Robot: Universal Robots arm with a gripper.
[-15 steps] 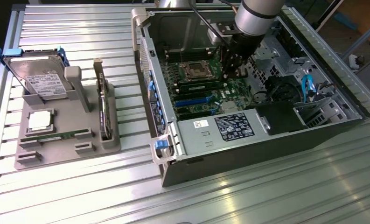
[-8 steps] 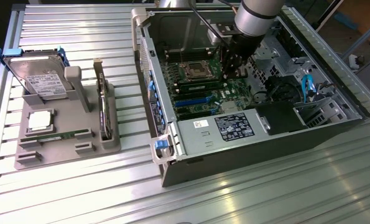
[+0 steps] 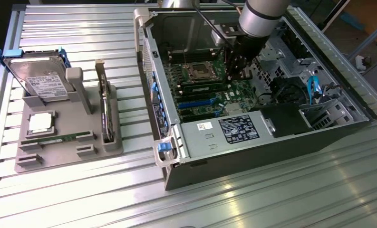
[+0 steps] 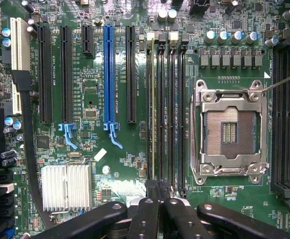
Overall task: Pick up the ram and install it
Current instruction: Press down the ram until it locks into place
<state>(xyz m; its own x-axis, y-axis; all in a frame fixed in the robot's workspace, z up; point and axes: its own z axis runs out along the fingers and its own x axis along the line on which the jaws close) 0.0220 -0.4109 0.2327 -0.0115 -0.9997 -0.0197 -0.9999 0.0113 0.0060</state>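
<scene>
My gripper [image 3: 235, 71] hangs inside the open computer case [image 3: 340, 126], low over the motherboard [image 3: 204, 90]. Its two black fingers [image 4: 152, 199] are pressed together, so my gripper [image 4: 157, 188] is shut with nothing visible between them. The tips sit over one end of the row of memory slots [image 4: 172, 114] beside the empty processor socket [image 4: 229, 130]. A thin ram [image 4: 151, 114] stands edge-on in the slot nearest the black expansion slots. A second green ram [image 3: 55, 138] stands on edge in the grey tray [image 3: 61, 159] at the exterior view's left.
The tray also holds an upright hard drive [image 3: 43, 80], a square silver processor [image 3: 41, 122] and a dark expansion card [image 3: 103, 107] on edge. Case walls, a silver power supply [image 3: 239, 129] and blue cables [image 3: 313, 88] crowd the gripper. A silver heatsink [image 4: 65, 185] sits on the board.
</scene>
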